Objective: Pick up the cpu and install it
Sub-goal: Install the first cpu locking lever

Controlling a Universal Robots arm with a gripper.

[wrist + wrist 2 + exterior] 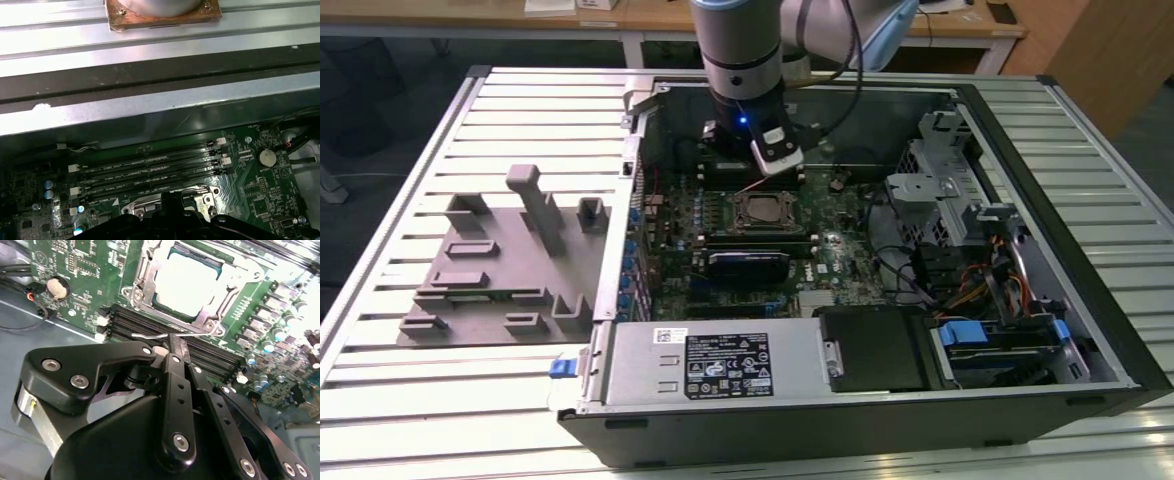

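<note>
On the exterior view's left, a grey holder block (507, 265) with upright posts and shallow recesses lies on the ribbed metal counter (400, 400), just beside the open computer case (1067, 250) that takes up the middle and right of that view. Inside the case the green motherboard (720, 230) lies flat, and the cpu (761, 211) sits in its socket near the board's middle, its silver top framed by the metal socket frame (763, 228). The arm (740, 50) comes down from above over the far part of the board, and the end effector (774, 160) hangs just past the cpu's far edge, near it but not touching it. In the second wrist view the cpu (190, 282) shows as a bright pale square inside the frame, with the black memory slots (150, 322) lying between it and the end effector (172, 342); the black fingers (175, 347) are drawn together at their tips and nothing is held between them (the linkage arms meet at a single narrow point). A thin wire lever (165, 335) of the socket runs just in front of those tips. The first wrist view shows the same memory slots (150, 170) in a row, the case wall (150, 120) beyond them, and a round coin battery (266, 158) on the board. Further to the exterior view's right are a drive cage (927, 190), bundled cables (947, 270), and along the near edge the silver power supply (714, 360).
</note>
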